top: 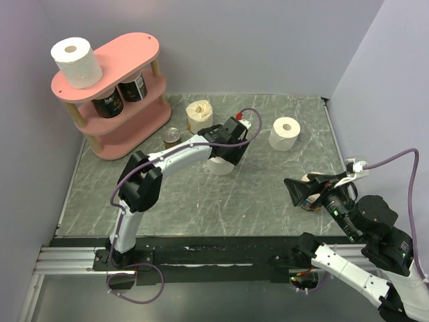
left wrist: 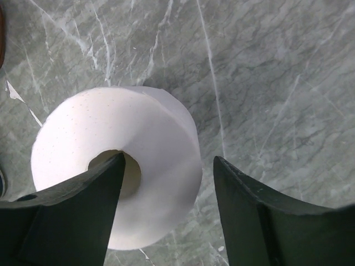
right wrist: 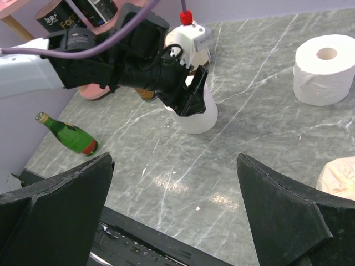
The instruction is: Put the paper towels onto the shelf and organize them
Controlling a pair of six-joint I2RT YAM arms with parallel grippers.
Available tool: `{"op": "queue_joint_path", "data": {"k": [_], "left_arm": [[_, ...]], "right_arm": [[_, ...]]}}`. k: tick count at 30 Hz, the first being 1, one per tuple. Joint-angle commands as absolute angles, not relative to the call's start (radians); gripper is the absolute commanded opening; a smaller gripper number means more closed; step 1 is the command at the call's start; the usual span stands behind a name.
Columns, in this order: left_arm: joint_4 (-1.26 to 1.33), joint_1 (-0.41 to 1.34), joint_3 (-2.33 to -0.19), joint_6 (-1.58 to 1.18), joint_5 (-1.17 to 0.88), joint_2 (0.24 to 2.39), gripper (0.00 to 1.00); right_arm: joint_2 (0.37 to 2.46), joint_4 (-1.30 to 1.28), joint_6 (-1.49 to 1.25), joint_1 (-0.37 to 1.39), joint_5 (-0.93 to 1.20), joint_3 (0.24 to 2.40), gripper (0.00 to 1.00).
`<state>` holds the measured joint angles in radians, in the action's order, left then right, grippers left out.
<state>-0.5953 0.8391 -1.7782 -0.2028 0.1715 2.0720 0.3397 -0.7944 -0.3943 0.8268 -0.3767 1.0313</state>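
**Grey marbled table top** [top: 268, 208]: hard, smooth and faintly glossy. We expect a roll to slide on it rather than catch.

**Pink three-tier shelf** [top: 137, 48], far left corner: long oval boards with a matt finish, joined by pale wooden posts. One white paper towel roll [top: 77, 62] stands on end at the left of the top board. Two dark labelled cans [top: 120, 95] sit on the middle tier.

**Rolls on the table**, all upright:
- The mid-table roll [left wrist: 111, 160] is under the left arm.
- A cream-tinted roll [top: 199, 115] stands behind it.
- A far-right roll [top: 285, 133] stands well apart from both.

**Handling (our judgement):**
- The rolls should be light, soft and compressible, and the dimpled paper should give good friction.
- The wall around the hollow core is probably the firmest part.
- The best hold is one finger down the core and the other on the outer face, pinching the wall. Too hard a squeeze would dent the roll.

**Left gripper** [left wrist: 169, 160]: the jaws are apart and straddle the mid-table roll's wall. One finger is at the mouth of the core and the other is outside, with table showing between it and the paper. There is no pinch yet.

**Right gripper** [right wrist: 175, 158]: spread wide with nothing between the fingers, hovering at the near right of the table.

**Smaller items:** a metal-topped can [top: 172, 137] stands on the table near the shelf's foot. A green glass bottle [right wrist: 69, 134] stands upright near the table's left edge. It is tall, so it could tip.
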Motion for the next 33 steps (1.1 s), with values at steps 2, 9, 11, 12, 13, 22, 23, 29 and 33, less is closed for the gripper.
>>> {"op": "queue_joint_path", "data": {"k": [2,9,11,12,13,22,23,29,33], "left_arm": [[-0.554,0.839,-1.755,-0.193,0.199,2.077,0.63],[-0.569,0.839,-1.74,-0.184,0.236,2.014,0.43],[-0.593,0.841,-1.749,-0.178,0.253,1.976,0.42],[-0.609,0.839,-1.77,-0.175,0.264,1.964,0.41],[-0.621,0.839,-1.784,-0.169,0.285,1.95,0.41],[-0.816,0.833,-2.04,-0.04,0.498,1.839,0.4],[-0.827,0.827,-2.102,-0.019,0.53,1.839,0.4],[-0.813,0.763,-2.279,0.122,0.641,1.825,0.4],[-0.758,0.7,-2.342,0.199,0.71,1.821,0.4]], "right_arm": [[0.336,-0.765,-0.379,0.833,-0.403,1.04,1.0],[0.344,-0.761,-0.373,0.833,-0.407,1.048,1.0],[0.347,-0.759,-0.37,0.831,-0.41,1.049,1.0],[0.35,-0.759,-0.371,0.833,-0.411,1.051,0.99],[0.353,-0.759,-0.371,0.833,-0.411,1.054,1.0],[0.379,-0.764,-0.37,0.831,-0.419,1.081,1.0],[0.38,-0.761,-0.37,0.833,-0.423,1.083,1.0],[0.402,-0.752,-0.377,0.833,-0.402,1.095,1.0],[0.437,-0.772,-0.37,0.834,-0.396,1.121,1.0]]}}
